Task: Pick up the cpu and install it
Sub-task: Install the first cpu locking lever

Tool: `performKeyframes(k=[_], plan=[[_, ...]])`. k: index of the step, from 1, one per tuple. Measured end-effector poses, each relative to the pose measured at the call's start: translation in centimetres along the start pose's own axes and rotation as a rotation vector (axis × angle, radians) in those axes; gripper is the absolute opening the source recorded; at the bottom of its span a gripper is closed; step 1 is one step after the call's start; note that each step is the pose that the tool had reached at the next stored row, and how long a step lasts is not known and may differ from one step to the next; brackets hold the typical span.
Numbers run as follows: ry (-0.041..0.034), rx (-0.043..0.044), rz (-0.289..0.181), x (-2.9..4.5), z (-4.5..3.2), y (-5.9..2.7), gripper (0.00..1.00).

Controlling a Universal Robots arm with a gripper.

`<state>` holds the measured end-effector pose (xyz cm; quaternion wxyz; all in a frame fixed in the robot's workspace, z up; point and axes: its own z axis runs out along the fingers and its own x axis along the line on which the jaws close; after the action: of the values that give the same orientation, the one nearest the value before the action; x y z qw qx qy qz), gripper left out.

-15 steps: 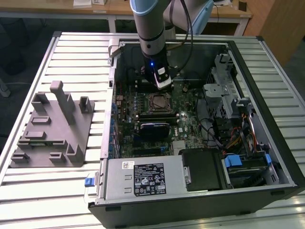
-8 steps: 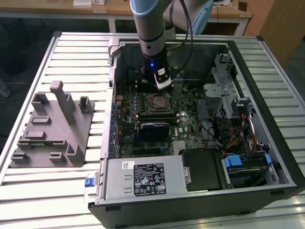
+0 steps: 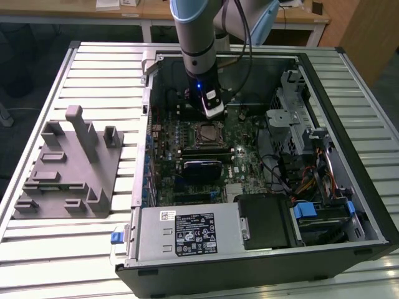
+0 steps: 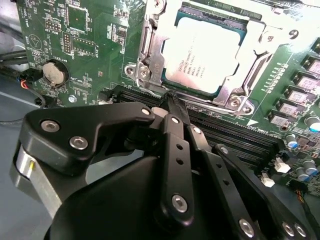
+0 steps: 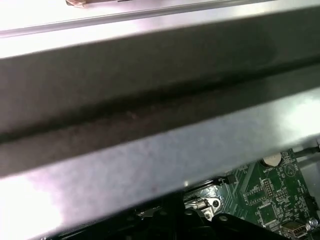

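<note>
The cpu is sitting in the motherboard socket, apparently already placed. The gripper is hovering just beside it, fingers pinched together, holding nothing.

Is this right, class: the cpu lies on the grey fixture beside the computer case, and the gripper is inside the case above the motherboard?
Not quite. The cpu sits in the motherboard socket inside the computer case, as the second wrist view shows; the grey fixture carries no chip in the exterior view. The gripper is indeed inside the case above the motherboard.
</note>
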<state>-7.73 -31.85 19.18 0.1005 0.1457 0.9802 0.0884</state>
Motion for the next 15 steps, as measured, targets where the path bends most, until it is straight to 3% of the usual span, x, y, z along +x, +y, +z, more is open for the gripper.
performKeyframes(k=[5,9,10,15], plan=[[0.0003,-0.0007,0.000,0.03,0.17,-0.04,0.11],[0.0060,-0.0207,0.004,0.03,0.18,-0.04,0.11],[0.0065,-0.0223,0.005,0.03,0.18,-0.03,0.11],[0.0064,-0.0228,0.005,-0.06,-0.29,0.07,0.11]])
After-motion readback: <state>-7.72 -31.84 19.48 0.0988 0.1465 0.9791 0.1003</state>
